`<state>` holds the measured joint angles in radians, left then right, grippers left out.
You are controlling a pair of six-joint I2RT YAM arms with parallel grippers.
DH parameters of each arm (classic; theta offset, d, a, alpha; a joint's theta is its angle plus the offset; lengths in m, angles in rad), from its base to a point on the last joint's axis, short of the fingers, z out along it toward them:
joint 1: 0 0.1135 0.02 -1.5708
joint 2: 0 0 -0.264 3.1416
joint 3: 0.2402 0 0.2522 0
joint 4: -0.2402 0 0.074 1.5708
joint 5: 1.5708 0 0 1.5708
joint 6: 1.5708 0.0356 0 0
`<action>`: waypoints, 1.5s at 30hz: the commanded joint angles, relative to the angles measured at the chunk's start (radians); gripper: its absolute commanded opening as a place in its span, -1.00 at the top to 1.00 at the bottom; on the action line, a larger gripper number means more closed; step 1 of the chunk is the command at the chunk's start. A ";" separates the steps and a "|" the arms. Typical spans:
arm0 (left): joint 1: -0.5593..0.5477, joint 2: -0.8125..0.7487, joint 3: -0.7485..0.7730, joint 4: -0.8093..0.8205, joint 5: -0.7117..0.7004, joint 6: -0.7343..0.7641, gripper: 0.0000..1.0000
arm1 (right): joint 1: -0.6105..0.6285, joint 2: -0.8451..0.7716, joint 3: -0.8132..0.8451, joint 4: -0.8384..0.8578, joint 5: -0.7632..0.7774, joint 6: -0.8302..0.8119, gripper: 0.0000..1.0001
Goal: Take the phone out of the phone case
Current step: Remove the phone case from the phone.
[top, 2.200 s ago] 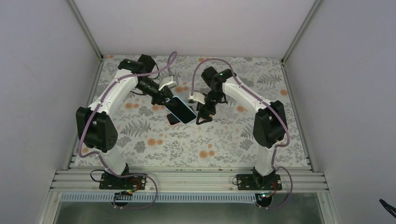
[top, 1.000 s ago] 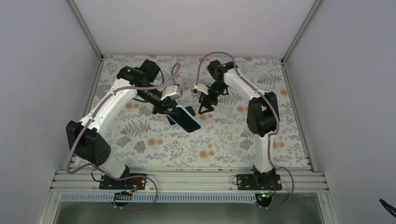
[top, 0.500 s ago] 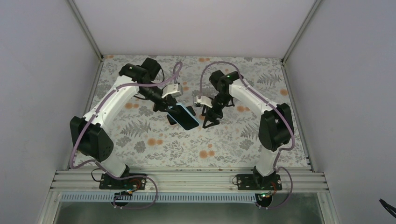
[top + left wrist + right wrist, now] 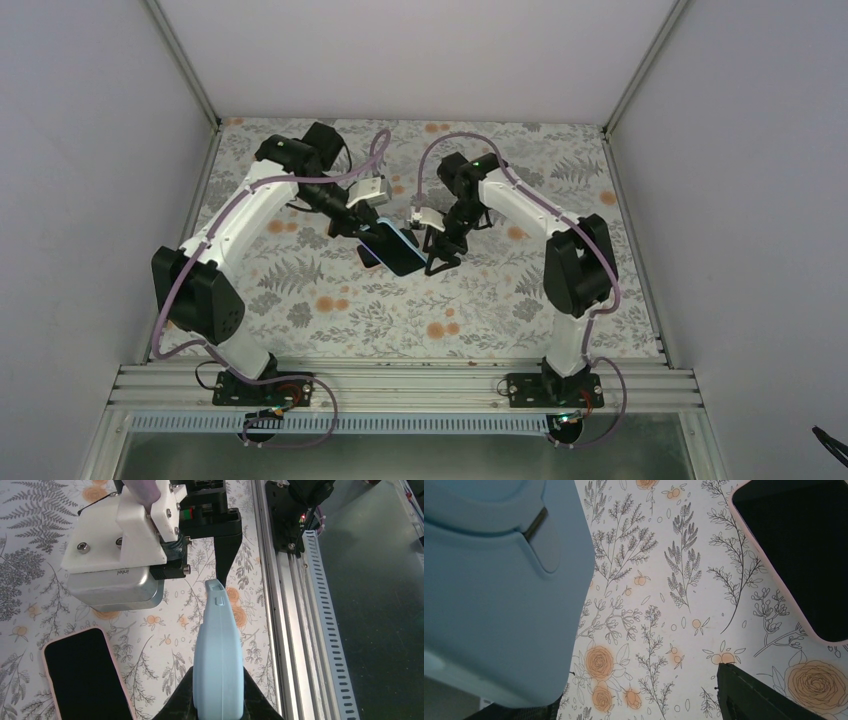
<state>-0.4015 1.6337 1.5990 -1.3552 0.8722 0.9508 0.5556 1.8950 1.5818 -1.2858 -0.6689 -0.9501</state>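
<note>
The phone (image 4: 398, 250), dark screen up, sits in a light blue phone case (image 4: 218, 650) and hangs tilted above the table. My left gripper (image 4: 218, 702) is shut on the case's near end, a finger (image 4: 182, 702) on each flat side. My right gripper (image 4: 438, 255) stands open at the case's far end. In the right wrist view the blue case (image 4: 489, 590) fills the left side, in front of the left finger. The right finger (image 4: 759, 695) is apart from it, with bare table between.
A second phone in a pink case (image 4: 82, 675) lies flat on the floral table (image 4: 480, 300), partly under the held one, and shows in the right wrist view as the pink-cased phone (image 4: 799, 550). The aluminium rail (image 4: 290, 630) runs along the near edge.
My right arm drew back toward the far wall, then came back in to the far end of the blue case, its jaws narrowing a little. The left arm moved a little toward the near edge and keeps its grip.
</note>
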 commanded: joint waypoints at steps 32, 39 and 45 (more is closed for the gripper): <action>-0.023 -0.019 0.051 0.000 0.267 0.056 0.95 | -0.023 0.125 0.254 0.174 -0.028 0.148 -0.50; -0.013 0.063 0.273 -0.001 0.282 -0.002 0.95 | 0.007 0.052 0.185 0.425 -0.066 0.288 -0.53; 0.010 0.082 0.280 0.000 0.281 0.013 0.95 | 0.006 -0.019 0.130 0.602 -0.028 0.385 -0.58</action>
<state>-0.3820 1.7031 1.8618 -1.2980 0.9173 0.9661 0.5571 1.9606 1.7355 -0.9741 -0.6857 -0.6937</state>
